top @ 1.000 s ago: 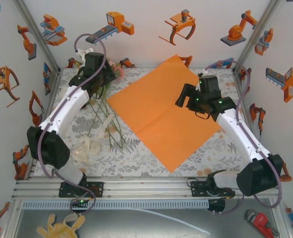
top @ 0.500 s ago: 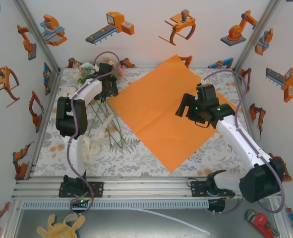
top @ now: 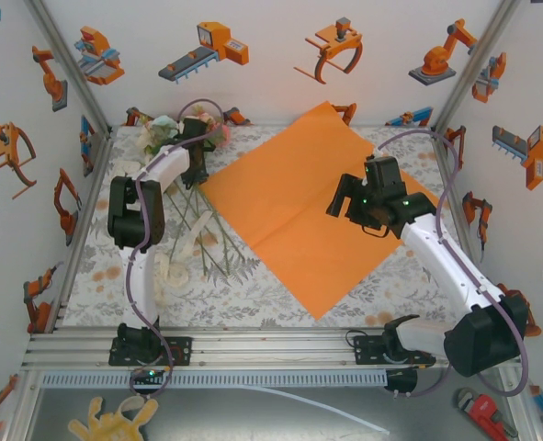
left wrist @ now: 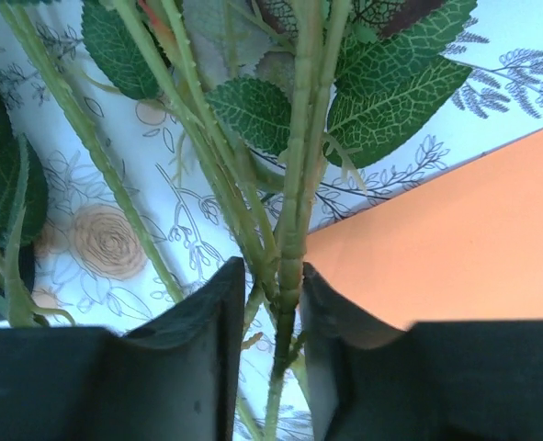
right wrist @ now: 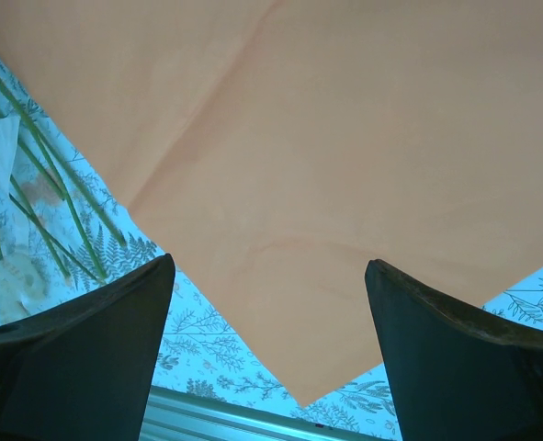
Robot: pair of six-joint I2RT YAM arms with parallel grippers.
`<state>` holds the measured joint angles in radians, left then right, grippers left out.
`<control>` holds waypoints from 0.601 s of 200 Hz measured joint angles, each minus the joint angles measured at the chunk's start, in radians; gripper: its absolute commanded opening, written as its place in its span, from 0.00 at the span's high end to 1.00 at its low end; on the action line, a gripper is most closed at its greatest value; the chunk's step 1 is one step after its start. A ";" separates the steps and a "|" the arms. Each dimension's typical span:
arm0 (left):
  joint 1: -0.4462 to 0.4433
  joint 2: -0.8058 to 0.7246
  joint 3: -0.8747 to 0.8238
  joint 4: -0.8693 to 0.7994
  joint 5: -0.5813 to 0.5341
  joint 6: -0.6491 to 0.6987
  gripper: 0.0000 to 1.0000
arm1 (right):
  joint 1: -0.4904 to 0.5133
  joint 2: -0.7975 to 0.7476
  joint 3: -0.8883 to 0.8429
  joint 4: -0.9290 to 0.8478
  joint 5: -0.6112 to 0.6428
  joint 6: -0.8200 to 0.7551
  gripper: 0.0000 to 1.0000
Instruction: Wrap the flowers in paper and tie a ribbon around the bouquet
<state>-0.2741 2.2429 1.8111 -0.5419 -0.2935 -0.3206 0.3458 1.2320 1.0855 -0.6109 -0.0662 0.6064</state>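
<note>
While the right claw (top: pixel 341 197) hangs over the middle of the paper (top: pixel 299 216) with its jaws spread wide and nothing between them, the left claw (left wrist: pixel 271 276) is narrowed onto the flowers (left wrist: pixel 289 175). Its two dark fingers press a few thin green stems from either side, just below the leaves. The flowers lie on the left part of the desk (top: pixel 253 303), with the blooms toward the far left corner and the stems fanning toward the near edge, just beside the paper's left edge. The paper, a bright orange sheet, lies flat and unfolded, turned like a diamond, one corner reaching the far wall and another pointing at the near edge. The ribbon (top: pixel 168 272) sits in a loose cream heap by the stem ends on the left, apart from the paper.
</note>
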 measured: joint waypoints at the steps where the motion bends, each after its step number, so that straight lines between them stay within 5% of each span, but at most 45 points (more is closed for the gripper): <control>1: 0.000 0.000 0.001 -0.001 0.000 -0.001 0.76 | 0.000 0.000 0.000 0.000 0.000 0.000 0.23; 56: 0.001 0.001 0.036 -0.041 0.012 -0.005 1.00 | 0.000 0.000 0.000 0.000 0.000 0.008 0.23; 120: 0.004 -0.070 0.038 -0.056 0.071 -0.005 1.00 | 0.000 0.000 0.000 0.000 0.000 0.027 0.24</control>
<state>-0.2703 2.1731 1.8492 -0.5983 -0.2226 -0.3252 0.3458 1.2316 1.0851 -0.6106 -0.0666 0.6331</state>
